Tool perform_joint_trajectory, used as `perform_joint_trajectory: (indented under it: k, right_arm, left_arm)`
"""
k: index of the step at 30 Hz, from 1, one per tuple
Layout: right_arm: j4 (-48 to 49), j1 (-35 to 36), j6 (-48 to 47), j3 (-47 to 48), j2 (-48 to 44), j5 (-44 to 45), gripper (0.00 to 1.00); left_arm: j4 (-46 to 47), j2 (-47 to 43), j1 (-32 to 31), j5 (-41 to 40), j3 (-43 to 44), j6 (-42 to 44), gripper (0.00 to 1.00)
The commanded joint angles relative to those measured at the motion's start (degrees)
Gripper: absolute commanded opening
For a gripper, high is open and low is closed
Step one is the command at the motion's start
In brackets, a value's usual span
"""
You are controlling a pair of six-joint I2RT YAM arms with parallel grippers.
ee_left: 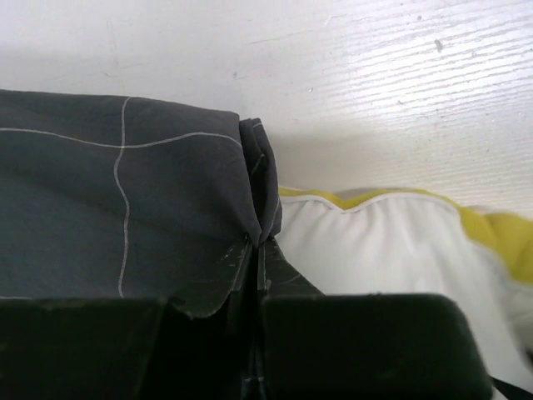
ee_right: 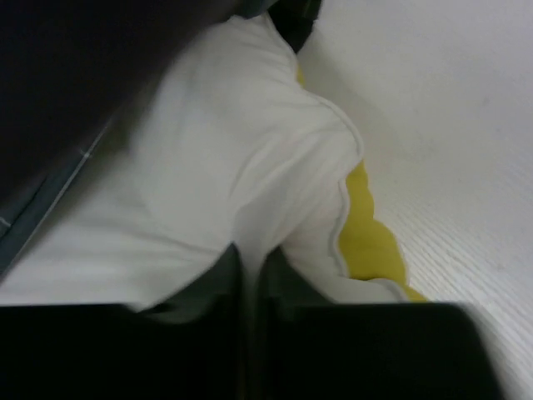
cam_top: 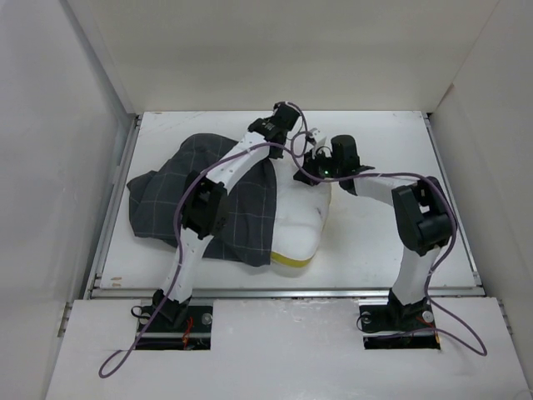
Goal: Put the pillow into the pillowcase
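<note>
The white pillow [cam_top: 301,218] with a yellow edge lies mid-table, its left part under the dark grey grid pillowcase [cam_top: 162,204]. My left gripper [cam_top: 283,142] is shut on the pillowcase's edge at the pillow's far end; in the left wrist view the fingers [ee_left: 258,250] pinch a fold of grey cloth [ee_left: 125,200] beside the pillow [ee_left: 391,242]. My right gripper [cam_top: 310,171] is shut on the pillow's far edge; in the right wrist view a pinch of white fabric [ee_right: 250,192] runs between its fingers, with the yellow edge [ee_right: 366,233] to the right.
The white table [cam_top: 391,242] is walled at the back and both sides. A metal rail [cam_top: 283,290] runs along its front edge. Purple cables loop from both arms over the pillow and the table's right side.
</note>
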Motion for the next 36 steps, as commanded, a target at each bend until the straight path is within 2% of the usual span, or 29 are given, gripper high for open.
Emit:
perform_joint_trajectory:
  k: [1, 3, 6, 10, 12, 18, 22, 23, 27, 29, 33, 35, 36]
  right_arm:
    - [0.9, 3.1, 0.0, 2.4, 1.7, -5.0, 0.00]
    - [9.8, 3.1, 1.1, -0.9, -3.6, -8.5, 0.00]
    - [21.1, 3.1, 4.0, -6.9, -11.1, -9.1, 0.00]
    - [29.7, 3.1, 7.4, -11.9, -22.6, -12.3, 0.00]
    - [30.5, 3.6, 9.4, -12.6, -24.0, -10.6, 0.00]
    - [46.9, 3.6, 21.2, -18.1, -22.6, -4.9, 0.00]
    - [50.0, 4.2, 24.6, -19.7, -18.9, 2.2, 0.00]
    - [52.8, 4.8, 25.6, -21.2, -18.4, 7.1, 0.00]
    - [53.5, 7.0, 27.7, -21.3, -17.3, 16.4, 0.00]
    - [53.5, 7.0, 28.7, -21.3, -17.8, 17.4, 0.00]
    - [47.7, 7.0, 28.2, -23.5, -23.6, 20.5, 0.02]
    - [40.6, 7.0, 26.5, -24.0, -26.8, 21.1, 0.05]
    - [37.7, 7.0, 26.0, -23.5, -27.5, 21.1, 0.12]
  left_arm:
    - [4.4, -7.3, -1.3, 5.1, 2.4, 1.2, 0.00]
    - [4.4, -8.5, -2.5, 6.6, 3.7, 1.9, 0.00]
    - [5.1, -10.9, -5.8, 8.5, 7.1, 4.4, 0.00]
    - [7.4, -16.6, -9.7, 14.3, 7.8, 4.9, 0.00]
    - [7.4, -19.9, -12.9, 14.8, 7.8, 4.9, 0.00]
    - [9.1, -27.3, -24.0, 18.9, 5.2, 6.6, 0.00]
    - [9.1, -30.3, -30.4, 18.9, 5.8, 6.6, 0.00]
    - [9.6, -30.9, -31.3, 18.9, 5.8, 6.6, 0.00]
    - [9.0, -31.6, -32.5, 21.9, 5.8, 4.4, 0.00]
    - [9.0, -32.2, -32.5, 16.1, 3.9, 3.7, 0.00]
    - [10.1, -32.2, -26.7, 13.6, -1.1, 0.9, 0.00]
    - [11.0, -31.7, -23.6, 13.6, -3.5, -1.2, 0.00]
    - [11.6, -31.1, -20.0, 14.6, -4.8, -1.9, 0.00]
